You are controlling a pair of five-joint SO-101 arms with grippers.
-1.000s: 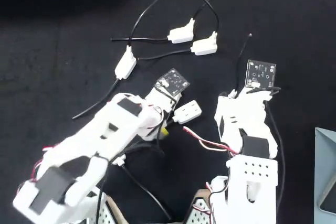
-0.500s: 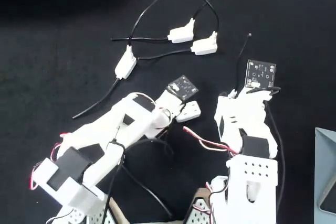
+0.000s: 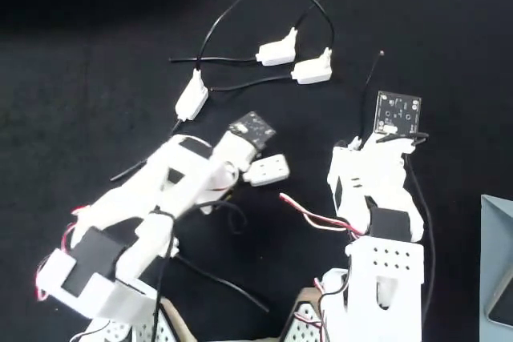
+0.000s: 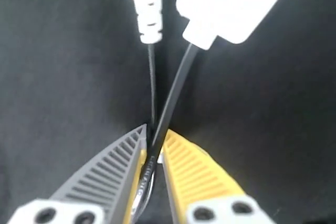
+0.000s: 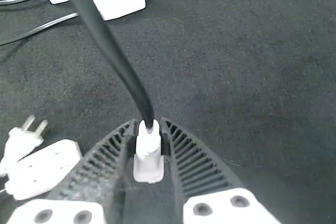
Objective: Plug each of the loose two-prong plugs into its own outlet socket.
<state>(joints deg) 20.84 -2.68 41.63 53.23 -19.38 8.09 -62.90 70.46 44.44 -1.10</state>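
- Counting in the high view gave two white arms, the left arm (image 3: 152,206) and the right arm (image 3: 373,190), over one black desk (image 3: 80,54).
- Four white cord-end bodies were seen there. Three lay loose toward the far side: a narrow body (image 3: 192,94), a far body (image 3: 278,48) and a middle body (image 3: 313,71), each with its own black cord.
- The fourth, an outlet block (image 3: 266,169), sat just beside the tip of the left arm.
- A fifth body, the held plug (image 5: 147,156), appeared in the right wrist view.
- The left claw (image 4: 153,132) was pressed almost together, its grey and yellow fingers pinching one black cable (image 4: 173,93), which ran on to the outlet block.
- A second, thinner cord ran in between the fingertips and led to a loose plug beside the outlet block. Whether the left claw touched it could not be told.
- The right claw (image 5: 148,123) was closed to a narrow gap on the held plug, with a finger against each side. The plug's thick cord (image 5: 105,40) led away from the fingertips.
- One two-prong plug (image 5: 23,135), both prongs bare, lay touching one white block (image 5: 44,169) in the right wrist view. These were the plug on the thinner cord and the outlet block.
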